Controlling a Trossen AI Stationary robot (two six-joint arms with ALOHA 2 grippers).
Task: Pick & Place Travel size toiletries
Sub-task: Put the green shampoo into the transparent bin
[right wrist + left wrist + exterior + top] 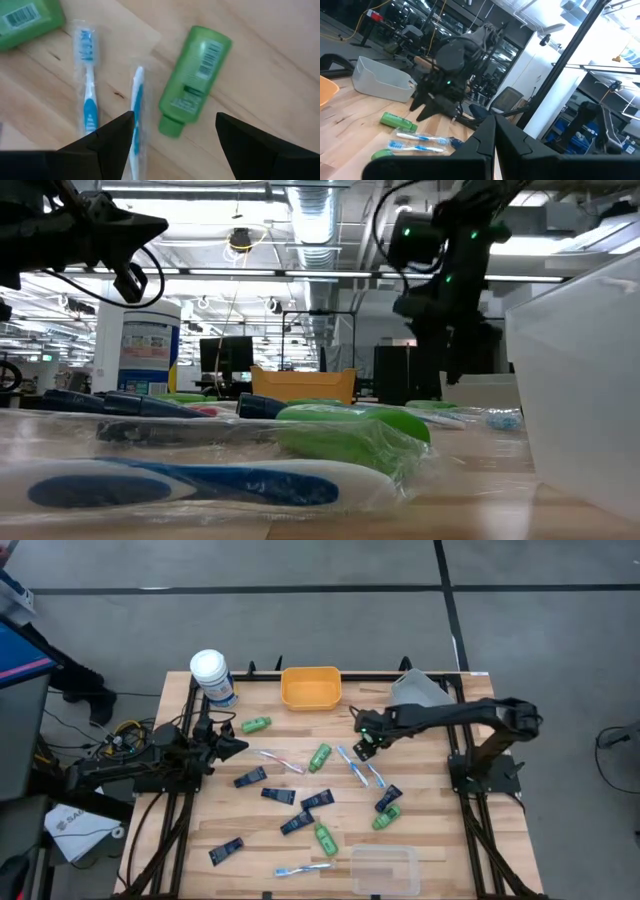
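Observation:
Travel-size toiletries lie flat and scattered on the wooden table: green bottles, navy tubes, a pink toothbrush and wrapped blue toothbrushes. My right gripper hangs open above the table's middle right. In its wrist view two green bottles and two wrapped blue toothbrushes lie below, untouched. My left gripper waits shut above the table's left side and holds nothing.
An orange bin and a grey bin sit at the far edge. A white-lidded canister stands at the far left corner, and a clear bin sits at the near edge. More bottles and tubes lie toward the near side.

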